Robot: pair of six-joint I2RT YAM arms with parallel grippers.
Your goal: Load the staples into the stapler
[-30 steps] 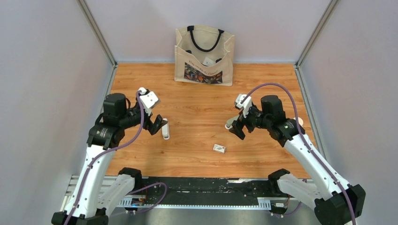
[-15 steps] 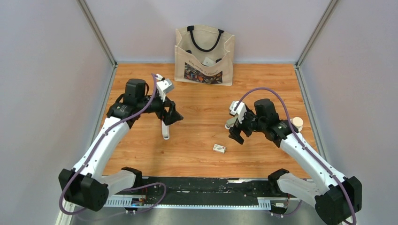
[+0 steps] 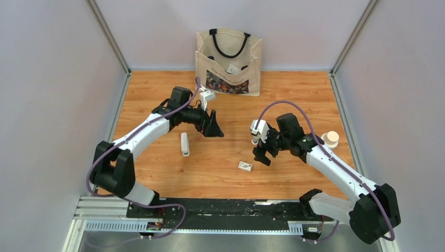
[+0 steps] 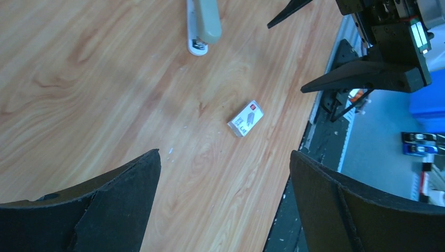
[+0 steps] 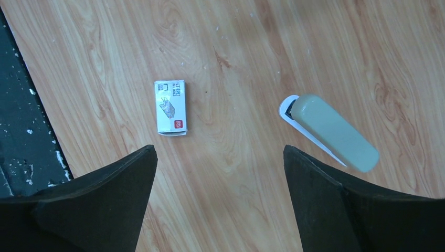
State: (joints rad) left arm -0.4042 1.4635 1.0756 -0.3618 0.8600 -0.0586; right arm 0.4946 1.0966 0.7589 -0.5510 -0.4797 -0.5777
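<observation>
- Step in hand, as I judge it: the reach. Nothing is gripped and no stapler has been opened.
- The right claw (image 5: 220,152) hangs above the worktop (image 3: 294,100), spread wide and empty. The left claw (image 4: 223,160), near the worktop's middle, is likewise wide apart and empty.
- The small box of staples (image 5: 170,107) lies flat close to the near edge, about midway along it, under the right claw and toward one finger. I can make out no loose strip.
- A beige stapler (image 5: 330,131) lies closed, near the box but apart from it, toward the other finger.
- A white stapler (image 3: 184,144) lies left of centre, well apart from the box.
- Next move likely calls for lowering onto one item and centring it between the fingers before closing.
</observation>
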